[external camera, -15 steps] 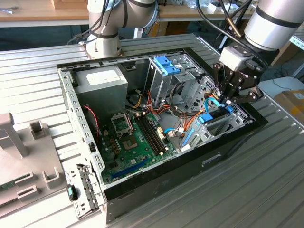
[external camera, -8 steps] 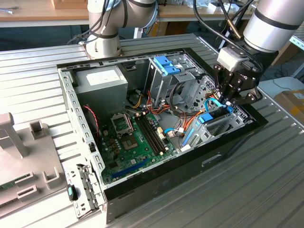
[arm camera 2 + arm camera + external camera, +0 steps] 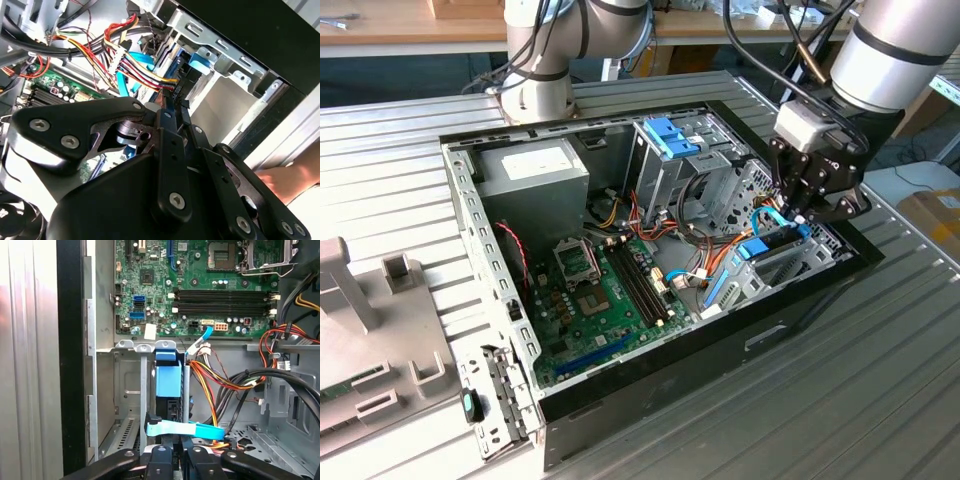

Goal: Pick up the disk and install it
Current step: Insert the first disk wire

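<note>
The disk point(image 3: 772, 243) stands on edge in the drive bay at the case's front corner, on the exterior view's right. Its light-blue rail point(image 3: 167, 379) and dark narrow edge point up between the bay's metal walls. My gripper point(image 3: 798, 215) hangs directly over it, and its black fingers point(image 3: 161, 456) close on the disk's upper edge. In the second wrist view the gripper point(image 3: 172, 105) comes to a point just below a black connector point(image 3: 177, 89) with coloured wires. The disk's lower part is hidden inside the bay.
A blue flat cable point(image 3: 186, 429) crosses just in front of the fingers. Bundles of coloured wires point(image 3: 225, 382) run beside the bay. The motherboard point(image 3: 610, 290), power supply point(image 3: 535, 175) and blue-tabbed drive cage point(image 3: 670, 145) fill the open case. A person's hand point(image 3: 280, 180) rests outside the case wall.
</note>
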{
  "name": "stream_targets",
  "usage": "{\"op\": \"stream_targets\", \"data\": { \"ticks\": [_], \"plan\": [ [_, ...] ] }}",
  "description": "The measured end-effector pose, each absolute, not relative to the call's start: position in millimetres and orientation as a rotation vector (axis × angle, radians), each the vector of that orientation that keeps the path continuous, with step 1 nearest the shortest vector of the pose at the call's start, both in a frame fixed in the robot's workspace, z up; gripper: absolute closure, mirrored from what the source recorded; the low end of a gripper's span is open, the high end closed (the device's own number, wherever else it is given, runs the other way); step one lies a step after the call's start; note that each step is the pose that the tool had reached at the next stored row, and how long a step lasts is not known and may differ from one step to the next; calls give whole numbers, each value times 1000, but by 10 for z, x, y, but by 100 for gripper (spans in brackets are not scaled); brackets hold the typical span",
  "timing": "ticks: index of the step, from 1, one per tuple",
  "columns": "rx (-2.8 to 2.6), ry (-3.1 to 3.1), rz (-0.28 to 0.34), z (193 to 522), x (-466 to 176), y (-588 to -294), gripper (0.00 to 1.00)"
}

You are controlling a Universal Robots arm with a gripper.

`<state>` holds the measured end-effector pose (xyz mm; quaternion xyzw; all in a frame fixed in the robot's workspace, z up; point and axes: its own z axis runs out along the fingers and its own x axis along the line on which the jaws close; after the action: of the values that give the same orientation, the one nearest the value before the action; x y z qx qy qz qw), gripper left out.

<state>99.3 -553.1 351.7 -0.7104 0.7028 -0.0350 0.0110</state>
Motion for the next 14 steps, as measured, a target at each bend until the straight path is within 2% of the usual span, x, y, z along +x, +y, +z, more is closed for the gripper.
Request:
{"op": "stream_targets", "data": {
  "ticks": [2, 7, 10, 12, 14],
  "plan": [
    [-2219, 2194, -128, 3517, 974, -5531, 82],
    [-2211, 2187, -131, 3517, 956, -5527, 82],
    [-2229, 2202, -194, 3517, 934, -5506, 82],
    [-2228, 2200, -190, 3517, 923, -5497, 82],
    [-2209, 2186, -149, 3517, 918, -5493, 82]
  ]
}}
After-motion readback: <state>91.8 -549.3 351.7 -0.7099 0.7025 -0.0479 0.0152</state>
